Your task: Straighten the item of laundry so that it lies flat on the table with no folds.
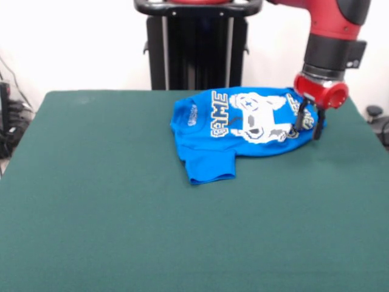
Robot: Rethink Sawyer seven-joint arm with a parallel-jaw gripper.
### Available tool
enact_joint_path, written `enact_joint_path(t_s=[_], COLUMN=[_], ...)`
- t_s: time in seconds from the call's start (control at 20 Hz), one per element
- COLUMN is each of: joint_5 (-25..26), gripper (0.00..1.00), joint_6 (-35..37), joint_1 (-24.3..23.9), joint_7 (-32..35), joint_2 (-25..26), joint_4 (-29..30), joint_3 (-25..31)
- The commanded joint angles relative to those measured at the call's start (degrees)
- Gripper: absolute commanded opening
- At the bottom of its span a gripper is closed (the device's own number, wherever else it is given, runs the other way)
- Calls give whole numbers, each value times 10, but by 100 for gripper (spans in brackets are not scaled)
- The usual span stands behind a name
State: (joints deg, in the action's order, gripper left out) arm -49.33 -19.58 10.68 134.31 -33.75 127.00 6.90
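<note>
On the far right part of the green desk [121,201], my end effector [309,123] comes down at the right edge of the blue T-shirt [243,125], its two dark fingers wide open with the tips a little above the cloth; they do not pinch the fabric. The shirt lies print side up, the white controller and lettering turned sideways, its body bunched into a rounded shape. One sleeve sticks out toward the near side at the lower left. My red arm [331,36] descends from above on the right. A black pedestal [197,48] stands behind the desk, just beyond the shirt.
</note>
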Motion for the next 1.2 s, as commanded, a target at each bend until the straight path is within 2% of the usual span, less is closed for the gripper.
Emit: enact_joint_path(t_s=[0.05, 0.6, 1.2], joint_5=[11, 41, 61], gripper=[100, 100, 100], joint_6=[9, -18, -25], joint_1=[-14, -24, -30], joint_7=[161, 177, 196], joint_2=[48, 97, 115], joint_4=[-33, -58, -66], joint_3=[46, 65, 77])
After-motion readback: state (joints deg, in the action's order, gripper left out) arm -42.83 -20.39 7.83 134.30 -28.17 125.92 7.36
